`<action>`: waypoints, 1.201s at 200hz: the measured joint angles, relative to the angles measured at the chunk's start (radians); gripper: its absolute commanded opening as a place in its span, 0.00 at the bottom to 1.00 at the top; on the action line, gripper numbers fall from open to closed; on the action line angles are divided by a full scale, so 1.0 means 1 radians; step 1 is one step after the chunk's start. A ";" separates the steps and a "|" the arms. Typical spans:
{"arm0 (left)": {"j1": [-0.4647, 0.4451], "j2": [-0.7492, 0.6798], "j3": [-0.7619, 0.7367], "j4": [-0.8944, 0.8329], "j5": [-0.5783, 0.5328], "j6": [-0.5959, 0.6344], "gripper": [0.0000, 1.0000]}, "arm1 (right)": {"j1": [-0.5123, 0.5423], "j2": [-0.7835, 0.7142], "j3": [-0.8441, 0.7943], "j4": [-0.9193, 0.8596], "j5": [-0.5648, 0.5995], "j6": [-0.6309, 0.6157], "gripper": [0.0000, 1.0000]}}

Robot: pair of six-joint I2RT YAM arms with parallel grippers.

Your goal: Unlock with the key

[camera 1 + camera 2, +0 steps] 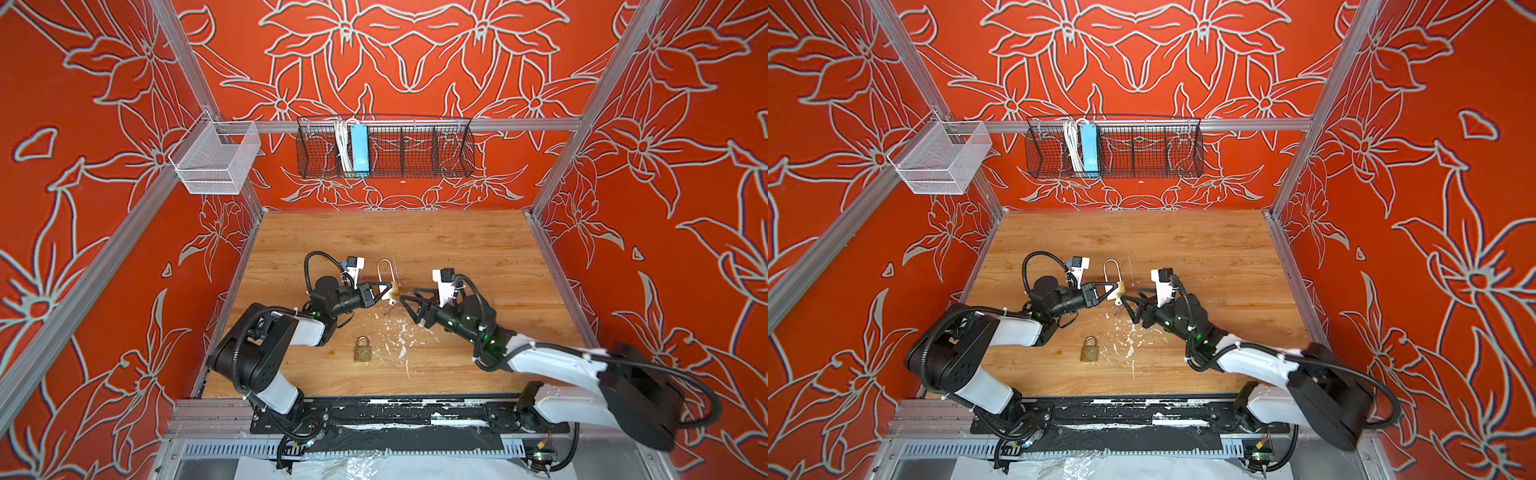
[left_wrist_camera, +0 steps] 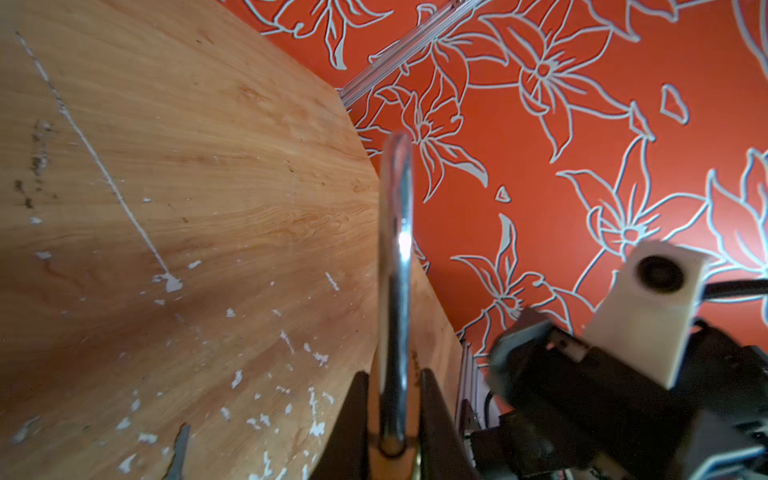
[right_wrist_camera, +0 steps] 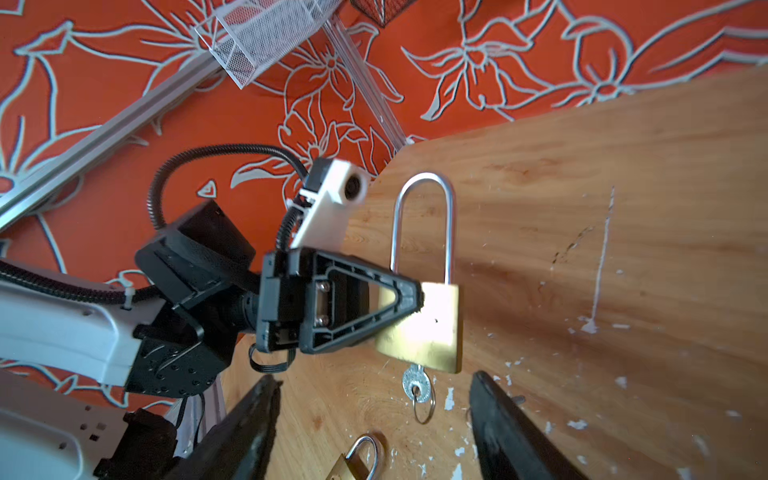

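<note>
The long-shackled brass padlock (image 3: 434,328) is held well above the middle of the pale wooden table (image 1: 457,249) with its polished steel shackle (image 3: 424,179) pointing toward the back wall. Both shackle legs look seated in the body, so the lock is judged not yet open. A small silver key (image 3: 412,384) pokes from the keyway in the bottom face, its thin wire ring (image 3: 424,409) dangling below, which suggests insertion is done and only the turn remains. The left gripper (image 3: 419,301) is clamped across the flat faces of the brass body, apparently to brace it against the twist; the lock is lifted well clear of the wood. The right gripper (image 3: 374,374) faces the key end with its black fingers spread wide and nothing between them, placed so that the key head lies just ahead of the gap, ready to be pinched. A smaller brass padlock (image 1: 362,350) lies flat nearer the front edge, well apart from both grippers, among white paint flecks (image 1: 401,340)
</note>
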 measured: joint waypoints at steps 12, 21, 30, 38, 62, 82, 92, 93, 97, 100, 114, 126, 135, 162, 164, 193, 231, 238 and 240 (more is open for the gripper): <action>0.000 -0.022 0.000 -0.040 0.002 0.043 0.00 | -0.039 -0.084 0.023 -0.098 -0.010 -0.045 0.80; -0.002 -0.042 0.000 -0.067 0.003 0.074 0.00 | -0.082 -0.121 0.062 -0.171 -0.033 -0.084 0.81; -0.005 -0.065 0.000 -0.095 0.002 0.112 0.00 | -0.133 -0.130 0.114 -0.232 -0.072 -0.116 0.81; -0.010 -0.086 0.002 -0.125 -0.001 0.147 0.00 | -0.172 -0.121 0.167 -0.281 -0.107 -0.148 0.81; -0.043 -0.139 0.010 -0.212 -0.034 0.249 0.00 | -0.231 -0.056 0.267 -0.338 -0.166 -0.245 0.80; -0.074 -0.170 0.010 -0.257 -0.072 0.332 0.00 | -0.236 -0.021 0.232 -0.287 -0.203 -0.262 0.77; -0.087 -0.176 0.007 -0.255 -0.090 0.367 0.00 | -0.236 -0.013 0.194 -0.256 -0.206 -0.266 0.75; -0.088 -0.177 0.006 -0.254 -0.092 0.372 0.00 | -0.236 -0.012 0.187 -0.250 -0.206 -0.266 0.74; -0.093 -0.177 0.002 -0.247 -0.099 0.386 0.00 | -0.236 -0.011 0.169 -0.238 -0.204 -0.271 0.74; -0.096 -0.178 -0.002 -0.240 -0.105 0.395 0.00 | -0.236 -0.010 0.155 -0.229 -0.202 -0.272 0.74; -0.111 -0.177 -0.022 -0.219 -0.130 0.436 0.00 | -0.237 -0.010 0.108 -0.215 -0.198 -0.285 0.70; -0.123 -0.172 -0.035 -0.206 -0.146 0.469 0.00 | -0.236 -0.011 0.079 -0.191 -0.199 -0.297 0.70; -0.137 -0.161 -0.039 -0.193 -0.159 0.495 0.00 | -0.236 -0.014 0.057 -0.164 -0.198 -0.306 0.71; -0.183 -0.114 -0.045 -0.136 -0.182 0.570 0.00 | -0.236 -0.029 -0.005 -0.101 -0.199 -0.322 0.64; -0.187 -0.110 -0.046 -0.130 -0.183 0.577 0.00 | -0.236 -0.029 -0.006 -0.099 -0.199 -0.325 0.63; -0.212 -0.092 -0.066 -0.068 -0.184 0.620 0.00 | -0.236 -0.017 -0.008 -0.053 -0.237 -0.334 0.56; -0.225 -0.092 -0.069 -0.046 -0.186 0.645 0.00 | -0.236 0.056 0.001 -0.015 -0.318 -0.325 0.48; -0.229 -0.092 -0.069 -0.045 -0.190 0.647 0.00 | -0.236 0.073 0.006 -0.015 -0.331 -0.320 0.47; -0.229 -0.092 -0.069 -0.045 -0.192 0.648 0.00 | -0.236 0.078 0.008 -0.015 -0.336 -0.317 0.48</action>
